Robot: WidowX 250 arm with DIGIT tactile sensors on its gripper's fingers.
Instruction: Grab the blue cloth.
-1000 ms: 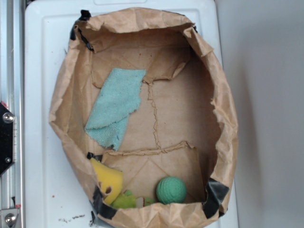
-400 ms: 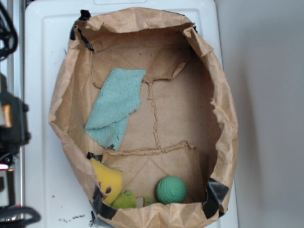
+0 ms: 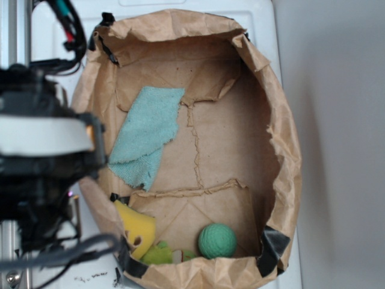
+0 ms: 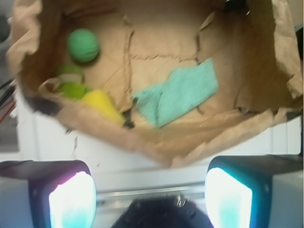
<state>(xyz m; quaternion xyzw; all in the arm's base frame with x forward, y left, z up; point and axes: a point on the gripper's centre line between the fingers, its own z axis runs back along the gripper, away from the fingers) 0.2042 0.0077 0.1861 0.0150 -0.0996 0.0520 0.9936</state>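
A big brown paper bag point(image 3: 283, 150) lies open on the white bench point(image 3: 48, 36), and it covers most of the bench top. Its sides are rolled down, so I can see right to the bottom.

The blue cloth point(image 3: 147, 135) lies flat on the floor of the bag, on the left side and a bit toward the far edge of the bench. It is soft and fuzzy, and one end is folded over. Nothing is touching it.

A yellow sponge point(image 3: 137, 227) with holes leans in the near left corner of the bag. A green ball point(image 3: 216, 241) sits near the near edge, well apart from the cloth. Some small green bits point(image 3: 159, 254) lie between the sponge and the ball.

The robot arm point(image 3: 45, 156) is over the left edge of the bench and the left wall of the bag. It looks dark and blurry because it is close to the camera.

In the wrist view, the gripper point(image 4: 152, 199) shows its two fingers point(image 4: 71, 202) far apart, so the pincer is wide and holds nothing. The cloth point(image 4: 178, 92) lies ahead of it, past the near wall of the bag point(image 4: 190, 137).
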